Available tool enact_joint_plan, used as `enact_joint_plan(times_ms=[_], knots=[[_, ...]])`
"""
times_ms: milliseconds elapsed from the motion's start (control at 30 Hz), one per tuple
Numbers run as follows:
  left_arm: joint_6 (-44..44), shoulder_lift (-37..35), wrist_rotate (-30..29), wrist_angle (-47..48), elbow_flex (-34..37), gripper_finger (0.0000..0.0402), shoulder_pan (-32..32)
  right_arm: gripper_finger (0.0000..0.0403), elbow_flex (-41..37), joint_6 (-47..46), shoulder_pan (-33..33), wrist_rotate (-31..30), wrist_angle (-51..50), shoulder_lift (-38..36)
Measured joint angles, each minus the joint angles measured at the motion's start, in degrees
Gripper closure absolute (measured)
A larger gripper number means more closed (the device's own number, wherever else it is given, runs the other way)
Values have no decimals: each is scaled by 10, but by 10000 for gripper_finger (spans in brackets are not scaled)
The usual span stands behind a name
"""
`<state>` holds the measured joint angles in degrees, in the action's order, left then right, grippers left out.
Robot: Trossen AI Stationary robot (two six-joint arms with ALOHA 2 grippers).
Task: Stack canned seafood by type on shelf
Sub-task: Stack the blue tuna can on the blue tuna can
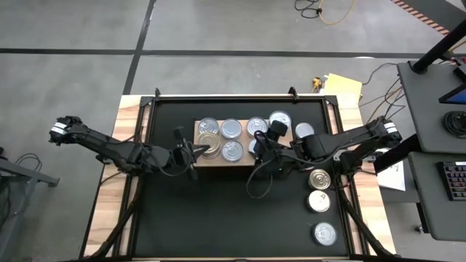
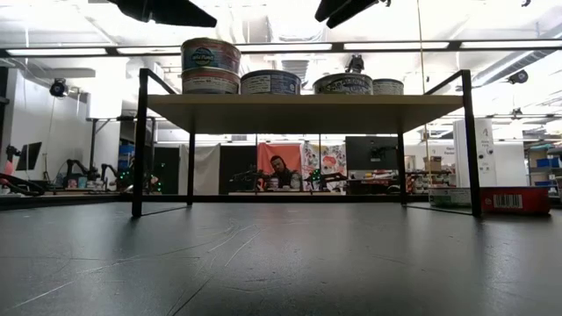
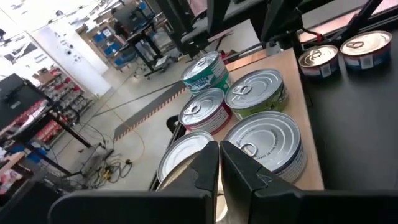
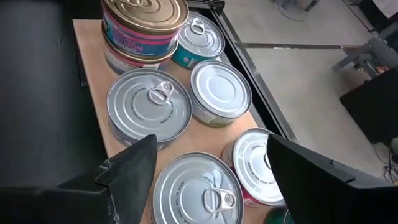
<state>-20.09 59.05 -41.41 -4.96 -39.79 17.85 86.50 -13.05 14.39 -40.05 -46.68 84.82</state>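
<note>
While right claw (image 4: 208,165) hovers spread over silver tin (image 4: 198,191) at shelf (image 1: 211,161) right end, centre on it before squeezing. Left claw (image 3: 219,163) pinched together, empty, at left end. Spare tins (image 1: 320,179) wait on table (image 1: 218,218).

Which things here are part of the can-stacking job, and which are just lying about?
Part of the job:
- cans on the shelf
- wooden shelf
- loose cans on the mat
- right gripper, open over the cans
- left gripper, shut at the shelf's left end

Lying about:
- yellow pad
- keyboard
- cables on the floor
</note>
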Motion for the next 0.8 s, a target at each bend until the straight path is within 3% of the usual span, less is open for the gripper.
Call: enact_joint_plan(times_ms=[500,800], knots=[[112,0,-16,69,0,401,-1,171,-2,1,0,0,-17,4],[131,0,-16,71,0,401,-1,177,-5,2,0,0,-24,4]])
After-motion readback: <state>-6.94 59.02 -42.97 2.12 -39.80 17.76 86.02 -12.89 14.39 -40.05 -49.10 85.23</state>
